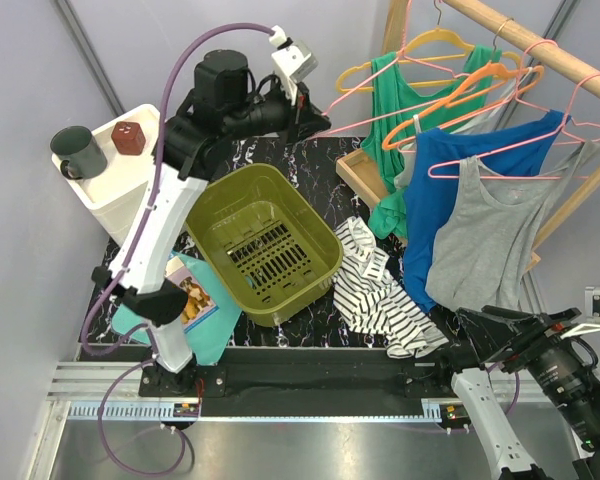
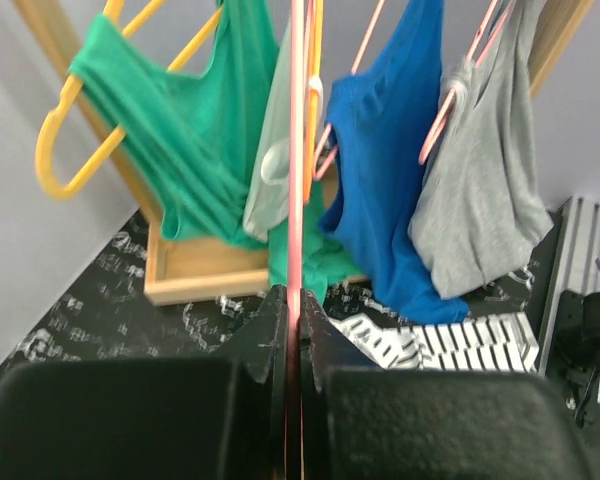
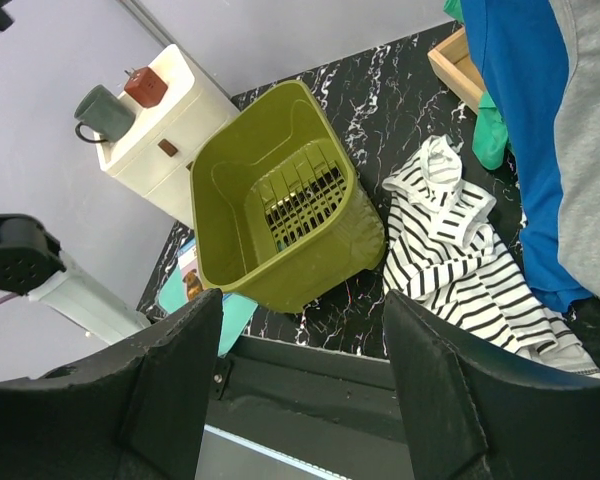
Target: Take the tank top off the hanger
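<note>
Found left gripper [image 2: 293, 310] pinched fully shut on a thin pink hanger [image 2: 297, 150], up behind the olive basket [image 1: 225, 205], off its far right corner. Read the gripped wire as bare in the wrist view, with nothing draped off it; couldn't confirm the whole outline. Spotted striped tank top [image 1: 380, 290] crumpled on the table just beside the basket's right wall. Judged it already off the hanger, so removal looked essentially done. Guessed reason for the high pinch: stop the hanger dropping onto the cloth or into the basket. Saw right gripper [image 3: 300, 400] spread wide, holding nothing, hovering right of the basket, past the striped top toward the near edge. Probably parked open there, ready for a grab at the fabric. Noted green top [image 1: 395, 110], blue top [image 1: 430, 190] and grey top [image 1: 485, 240] hanging right of and behind the basket. Not involved, snag risk only.
</note>
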### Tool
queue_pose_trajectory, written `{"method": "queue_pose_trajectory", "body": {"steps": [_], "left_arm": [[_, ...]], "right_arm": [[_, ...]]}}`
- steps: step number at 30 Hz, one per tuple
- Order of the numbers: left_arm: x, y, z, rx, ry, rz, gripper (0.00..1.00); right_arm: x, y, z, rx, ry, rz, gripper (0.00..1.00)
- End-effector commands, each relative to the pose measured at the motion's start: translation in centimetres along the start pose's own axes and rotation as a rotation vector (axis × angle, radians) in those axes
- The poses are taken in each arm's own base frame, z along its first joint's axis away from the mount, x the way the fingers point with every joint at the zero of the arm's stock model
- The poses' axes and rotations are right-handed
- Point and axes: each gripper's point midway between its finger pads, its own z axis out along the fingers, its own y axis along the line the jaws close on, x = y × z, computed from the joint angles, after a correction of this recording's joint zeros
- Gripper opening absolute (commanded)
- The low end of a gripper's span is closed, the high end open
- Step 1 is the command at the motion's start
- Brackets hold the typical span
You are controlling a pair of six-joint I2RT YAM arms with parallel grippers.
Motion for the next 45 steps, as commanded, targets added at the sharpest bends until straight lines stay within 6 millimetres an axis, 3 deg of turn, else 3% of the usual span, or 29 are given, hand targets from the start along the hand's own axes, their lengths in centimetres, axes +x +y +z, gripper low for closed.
{"method": "queue_pose_trajectory", "body": {"steps": [1, 3, 10, 12, 34, 45], "left_arm": [[-3.1, -0.7, 2.1, 0.122, -0.125, -0.004, 0.0], [-2.9, -0.8, 3.4, 0.165, -0.137, -0.022, 0.0], [-6.6, 0.1, 6.0, 0.196, -0.32, -0.068, 0.0], [-6.6, 0.5, 7.0, 0.196, -0.336, -0.081, 0.0], [-2.1, 3.7, 17.4, 0.05, -0.387, -0.057, 0.0], [1.1, 4.4, 20.4, 0.046, -0.353, -0.088, 0.0]], "right_arm": [[0.0, -0.1, 0.0, 0.001, -0.01, -0.003, 0.73], [0.1, -0.1, 0.2, -0.005, -0.001, 0.002, 0.73], [0.4, 0.0, 0.4, -0.015, 0.009, 0.019, 0.72], [0.3, 0.2, 0.4, -0.019, 0.008, 0.022, 0.72], [0.8, 0.7, 1.3, -0.06, 0.03, 0.076, 0.72], [1.3, 0.4, 2.2, -0.061, 0.042, 0.095, 0.71]]}}
